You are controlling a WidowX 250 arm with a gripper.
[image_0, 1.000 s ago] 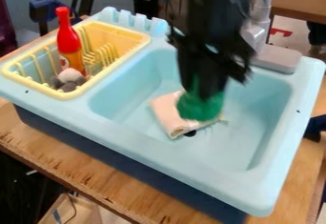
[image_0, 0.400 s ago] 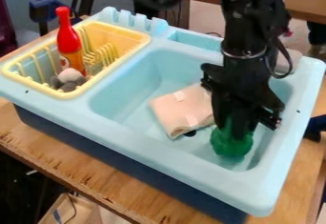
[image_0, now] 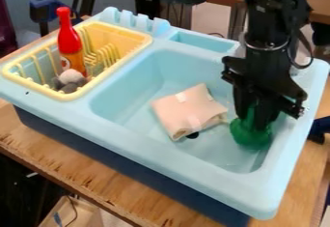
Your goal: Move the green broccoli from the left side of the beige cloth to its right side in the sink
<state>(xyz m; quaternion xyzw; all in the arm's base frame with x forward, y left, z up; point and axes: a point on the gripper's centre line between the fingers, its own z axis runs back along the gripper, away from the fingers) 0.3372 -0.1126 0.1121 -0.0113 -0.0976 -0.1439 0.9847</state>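
My gripper [image_0: 256,120] hangs down over the right part of the light-blue sink [image_0: 132,93], its fingers shut on a green rounded object [image_0: 251,135] near the basin's right wall. Left of it, a folded pale pink cloth [image_0: 187,112] lies on the basin floor, beside the dark drain hole [image_0: 193,135]. Whether the green object touches the basin floor I cannot tell.
A yellow dish rack [image_0: 122,32] sits on the sink's left side, holding a red-and-orange bottle [image_0: 69,42] standing upright and a grey-and-white soft item [image_0: 69,80]. The sink rests on a wooden table [image_0: 84,173].
Holding the green object, my gripper has moved from above the cloth to the right side of the basin. The cloth shows more fully now and has stayed in place.
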